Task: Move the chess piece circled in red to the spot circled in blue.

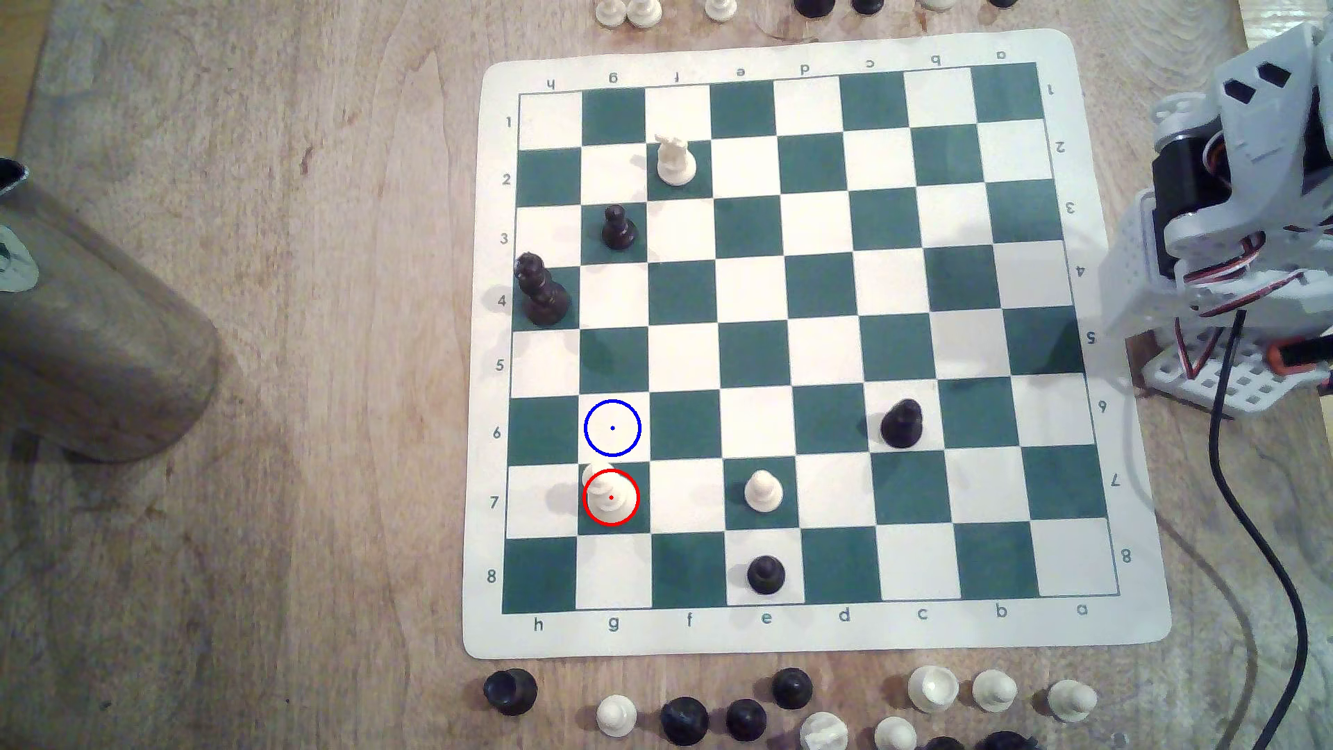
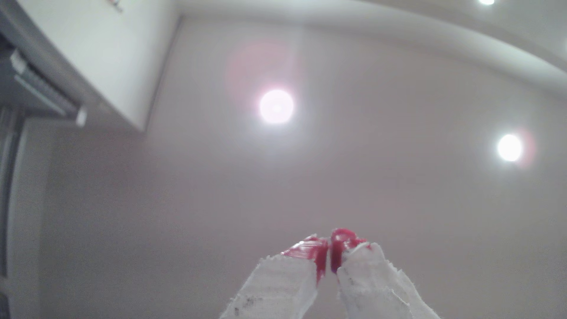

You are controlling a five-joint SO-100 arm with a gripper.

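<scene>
— Position of the chess piece circled in red [image 1: 610,496]?

— Upright on a green square of the chessboard [image 1: 1125,505], second row from the near edge, toward the exterior view's left. The spot circled in blue [image 1: 612,428] is the cream square adjoining it on the far side (unoccupied).

— The arm [image 1: 1241,216]?

— Folded off the board at the exterior view's right, well apart from the piece.

— The claw?

— In the wrist view the gripper [image 2: 329,260] points at the ceiling [image 2: 368,184]; red-tipped fingers [image 2: 306,254] clenched together, grasping nothing.
</scene>
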